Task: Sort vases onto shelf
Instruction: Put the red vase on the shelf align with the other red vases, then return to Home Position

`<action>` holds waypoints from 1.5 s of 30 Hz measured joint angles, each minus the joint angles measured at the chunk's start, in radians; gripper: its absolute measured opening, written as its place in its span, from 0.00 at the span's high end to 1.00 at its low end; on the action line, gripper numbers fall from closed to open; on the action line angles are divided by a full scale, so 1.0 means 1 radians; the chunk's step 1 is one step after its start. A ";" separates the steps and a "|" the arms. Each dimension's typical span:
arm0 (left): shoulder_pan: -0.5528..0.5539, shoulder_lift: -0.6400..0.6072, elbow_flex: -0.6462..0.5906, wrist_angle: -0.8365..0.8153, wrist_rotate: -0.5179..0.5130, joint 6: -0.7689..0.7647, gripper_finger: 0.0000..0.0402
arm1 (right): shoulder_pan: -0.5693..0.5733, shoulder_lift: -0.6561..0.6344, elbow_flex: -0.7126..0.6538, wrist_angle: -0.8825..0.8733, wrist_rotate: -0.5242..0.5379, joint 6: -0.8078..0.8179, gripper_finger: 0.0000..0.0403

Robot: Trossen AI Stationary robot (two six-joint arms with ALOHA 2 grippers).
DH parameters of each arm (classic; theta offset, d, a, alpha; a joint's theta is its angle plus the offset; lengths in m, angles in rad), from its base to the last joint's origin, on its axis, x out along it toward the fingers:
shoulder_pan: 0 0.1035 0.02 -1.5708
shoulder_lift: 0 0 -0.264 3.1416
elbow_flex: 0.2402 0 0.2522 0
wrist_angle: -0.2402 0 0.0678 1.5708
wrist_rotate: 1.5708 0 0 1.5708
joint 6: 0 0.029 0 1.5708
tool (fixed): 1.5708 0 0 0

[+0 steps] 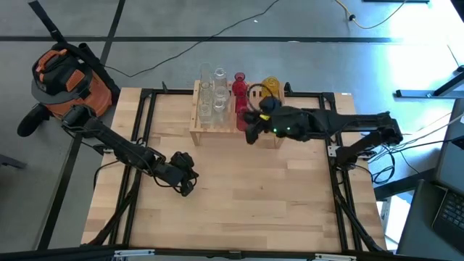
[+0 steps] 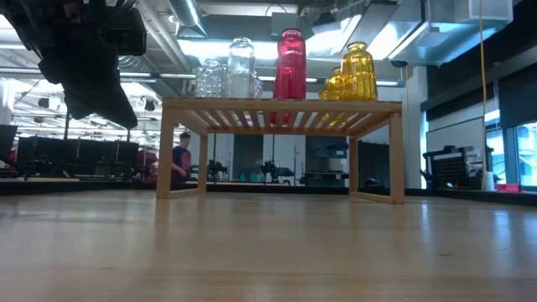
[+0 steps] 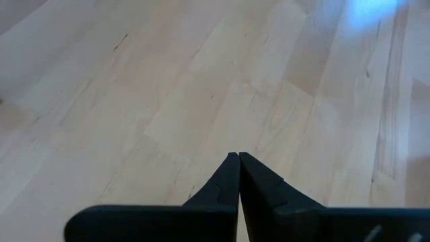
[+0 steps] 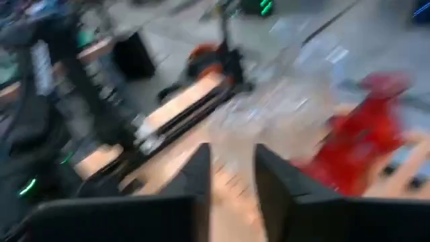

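Sorting looks finished: every vase you can see stands on the shelf [image 1: 235, 130], none on the tabletop [image 1: 239, 196].

Your right gripper [image 1: 252, 132] sits at the shelf's near edge, just beside the red vases [image 1: 240, 90], with the clear vases [image 1: 212, 94] and yellow vases [image 1: 270, 87] to either side; its jaws stand a narrow gap apart, holding nothing. Your left gripper [image 3: 238, 176] rests pinched together and empty over bare wood, well apart from the shelf.

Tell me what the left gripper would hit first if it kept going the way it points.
Probably the bare tabletop: the left gripper, fingers shut, points down at empty wood, nothing between them.
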 joint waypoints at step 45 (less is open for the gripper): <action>0.075 -0.163 0.064 0.289 -0.036 0.268 1.00 | 0.002 -0.077 -0.002 0.135 -0.151 -0.252 1.00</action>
